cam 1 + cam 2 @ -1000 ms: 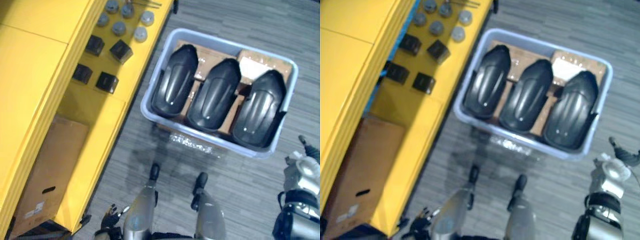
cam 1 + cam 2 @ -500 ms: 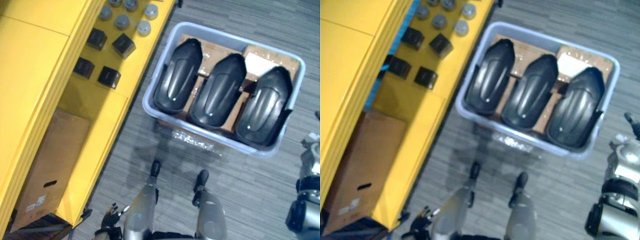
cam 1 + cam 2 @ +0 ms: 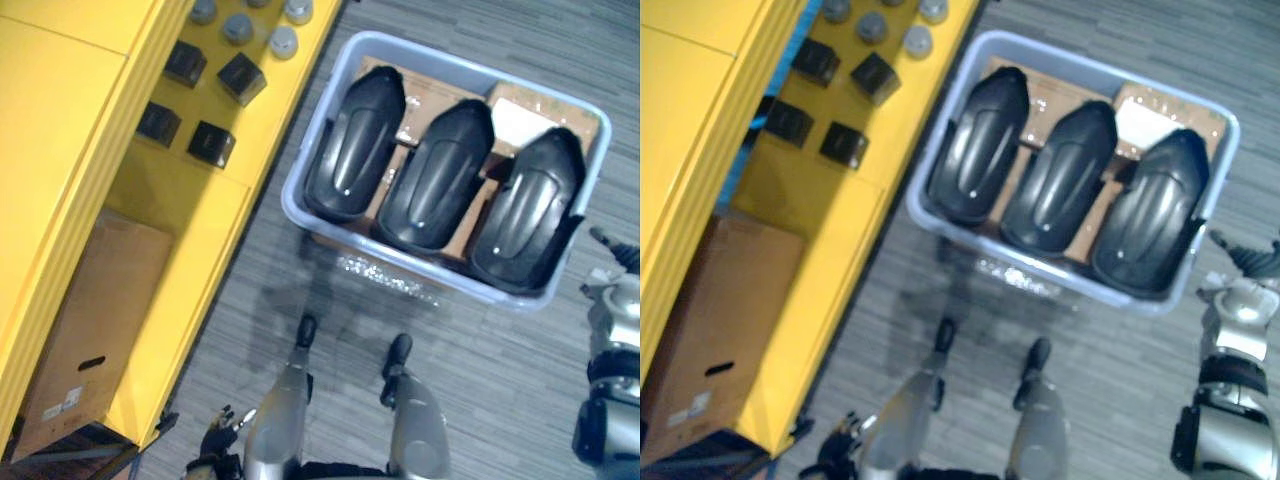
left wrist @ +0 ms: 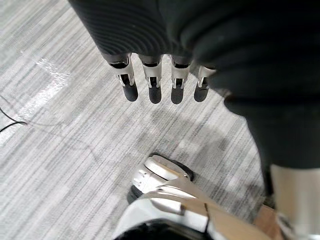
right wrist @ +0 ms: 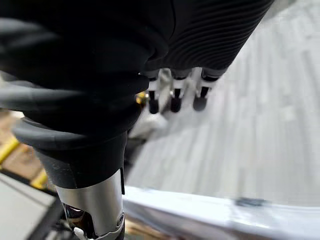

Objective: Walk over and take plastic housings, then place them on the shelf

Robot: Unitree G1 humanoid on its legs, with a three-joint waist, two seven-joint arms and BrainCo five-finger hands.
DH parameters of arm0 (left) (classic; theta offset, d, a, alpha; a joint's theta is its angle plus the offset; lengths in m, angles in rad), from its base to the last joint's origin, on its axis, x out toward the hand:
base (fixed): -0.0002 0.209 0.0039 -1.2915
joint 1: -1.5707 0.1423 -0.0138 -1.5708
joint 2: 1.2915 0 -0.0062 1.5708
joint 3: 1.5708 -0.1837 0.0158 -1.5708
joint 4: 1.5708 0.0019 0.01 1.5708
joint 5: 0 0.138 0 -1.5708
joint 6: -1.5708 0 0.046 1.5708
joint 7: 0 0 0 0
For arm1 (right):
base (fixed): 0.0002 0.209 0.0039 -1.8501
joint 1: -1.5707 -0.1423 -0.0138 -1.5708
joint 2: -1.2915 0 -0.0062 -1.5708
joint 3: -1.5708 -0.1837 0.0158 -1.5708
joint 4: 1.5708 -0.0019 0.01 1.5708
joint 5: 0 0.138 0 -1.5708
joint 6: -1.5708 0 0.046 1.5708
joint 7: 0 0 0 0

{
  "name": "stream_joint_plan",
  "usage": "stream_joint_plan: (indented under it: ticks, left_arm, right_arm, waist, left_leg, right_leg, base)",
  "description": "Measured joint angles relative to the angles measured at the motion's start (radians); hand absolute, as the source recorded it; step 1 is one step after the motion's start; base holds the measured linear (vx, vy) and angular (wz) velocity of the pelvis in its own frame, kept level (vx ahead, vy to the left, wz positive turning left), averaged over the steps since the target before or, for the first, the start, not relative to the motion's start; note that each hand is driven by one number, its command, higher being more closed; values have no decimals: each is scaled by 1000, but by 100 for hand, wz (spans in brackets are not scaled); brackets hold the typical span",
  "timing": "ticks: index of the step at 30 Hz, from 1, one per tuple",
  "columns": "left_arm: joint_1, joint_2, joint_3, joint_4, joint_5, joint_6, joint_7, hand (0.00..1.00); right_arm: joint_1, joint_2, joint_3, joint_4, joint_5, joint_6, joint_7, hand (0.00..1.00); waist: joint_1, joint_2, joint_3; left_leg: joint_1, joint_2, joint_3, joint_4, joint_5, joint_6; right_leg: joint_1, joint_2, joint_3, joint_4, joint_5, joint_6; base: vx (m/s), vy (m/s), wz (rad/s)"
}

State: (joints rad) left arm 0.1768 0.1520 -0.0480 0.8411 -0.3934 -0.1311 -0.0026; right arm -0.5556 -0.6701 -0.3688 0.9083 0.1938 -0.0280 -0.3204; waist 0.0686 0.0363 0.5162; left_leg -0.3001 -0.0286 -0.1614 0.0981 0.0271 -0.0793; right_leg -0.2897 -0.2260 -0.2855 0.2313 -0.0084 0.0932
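Down on the grey striped carpet (image 3: 480, 380), a pale blue-grey plastic bin (image 3: 400, 262) sits just beside the front edge of a yellow shelf (image 3: 180, 200). All three black plastic housings lie inside the bin, side by side with their domed backs up: the left housing (image 3: 350, 150) nearest the shelf, the middle housing (image 3: 435, 175) next to it, and the right housing (image 3: 525, 210) against the bin's far-side wall. They rest on brown cardboard (image 3: 430, 95) that lines the bin's bottom and shows past their far ends. On the shelf's yellow surface stand four small black boxes (image 3: 240, 78) in a loose cluster, with several grey round caps (image 3: 283, 42) grouped beyond them, and a brown cardboard box (image 3: 90, 320) sits on the shelf's nearer part. The left hand (image 4: 152, 82) hangs low at the robot's side near the shelf's near end, well apart from the bin; its wrist view shows the fingers straight, pointing down over bare carpet and holding nothing. The right hand (image 5: 174, 97) is out by the bin's near right corner, just beside the rim and not touching a housing; its fingers likewise hang in a relaxed row with nothing between them. Neither hand has a housing.
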Motion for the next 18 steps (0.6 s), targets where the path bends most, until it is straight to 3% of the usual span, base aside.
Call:
stream_joint_plan:
  ticks: [7, 18]
  left_arm:
    - [-2, 0, -4, 3, -3, -18, 0, 0]
    - [-5, 5, -36, 6, -45, -24, 0, 0]
  right_arm:
    - [-74, -69, 50, 61, 0, 3, 14, 0]
    - [-106, -84, 95, 97, -3, 4, 19, 0]
  waist:
    - [6, 1, 0]
    - [13, 5, 2]
  left_leg:
    - [-54, 1, -16, 21, 6, -5]
    - [-121, 0, -22, 70, 7, -7]
  right_leg:
    - [-61, -1, 7, 46, -14, -6]
    - [-114, -1, 9, 81, -21, -5]
  base:
    - [-48, -5, 4]
    - [-14, -2, 2]
